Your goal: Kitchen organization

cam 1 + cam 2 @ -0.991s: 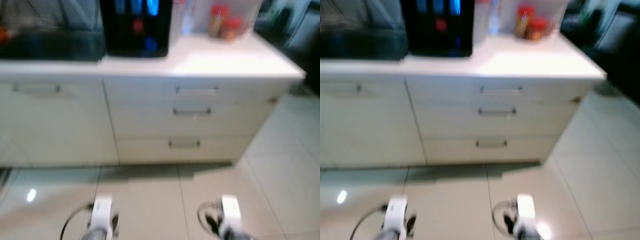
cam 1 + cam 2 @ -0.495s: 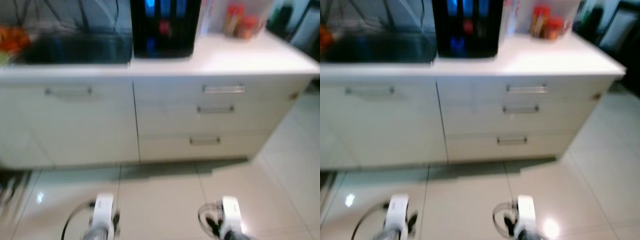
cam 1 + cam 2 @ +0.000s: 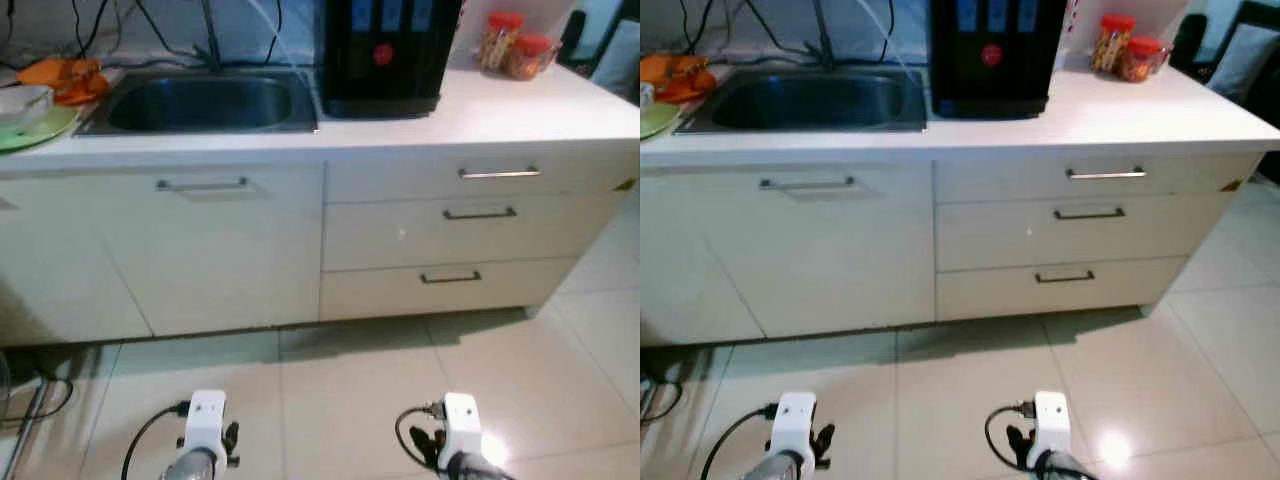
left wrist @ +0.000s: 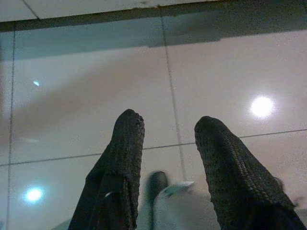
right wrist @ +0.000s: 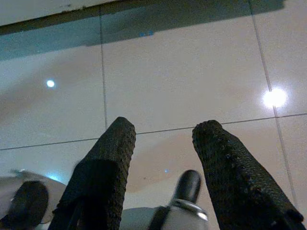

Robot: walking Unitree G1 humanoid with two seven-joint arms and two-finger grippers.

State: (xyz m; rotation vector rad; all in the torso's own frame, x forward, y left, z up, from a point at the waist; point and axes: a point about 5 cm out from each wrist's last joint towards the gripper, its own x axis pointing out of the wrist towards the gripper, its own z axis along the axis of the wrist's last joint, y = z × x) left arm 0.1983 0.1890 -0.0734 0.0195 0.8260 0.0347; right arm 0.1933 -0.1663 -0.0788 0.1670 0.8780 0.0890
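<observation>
- Kitchen counter (image 3: 520, 105) runs across the top of my head view, white, well ahead of and above both grippers, which hang low over the floor tiles (image 3: 340, 400).
- Set into the counter on my left is a steel sink (image 3: 200, 103), with a faucet (image 3: 210, 40) rising behind it.
- Just right of the sink stands a black appliance (image 3: 385, 55) with blue lit panels and a red spot on its front.
- Further right, toward the back of the counter, I see two red-lidded jars (image 3: 515, 50) standing close together.
- At the far left edge of the counter sits a green plate (image 3: 35, 130) with a white bowl (image 3: 20, 100) on it, and an orange cloth (image 3: 70, 75) just behind.
- Below the sink is a cabinet door (image 3: 210, 250) with a horizontal handle; to its right is a stack of three drawers (image 3: 470, 235), all shut.
- My left arm (image 3: 205, 440) and right arm (image 3: 455, 445) show at the bottom of the head view, hanging idle, apart from each other and from the cabinets.
- In the left wrist view, the left gripper (image 4: 168, 143) has its two black fingers spread, nothing between them, glossy tile beyond.
- In the right wrist view, the right gripper (image 5: 163, 143) is likewise spread and empty over the tile, with light glare on the floor.
- A dark cable (image 3: 40, 395) lies on the floor at the far left, near the cabinet base.
</observation>
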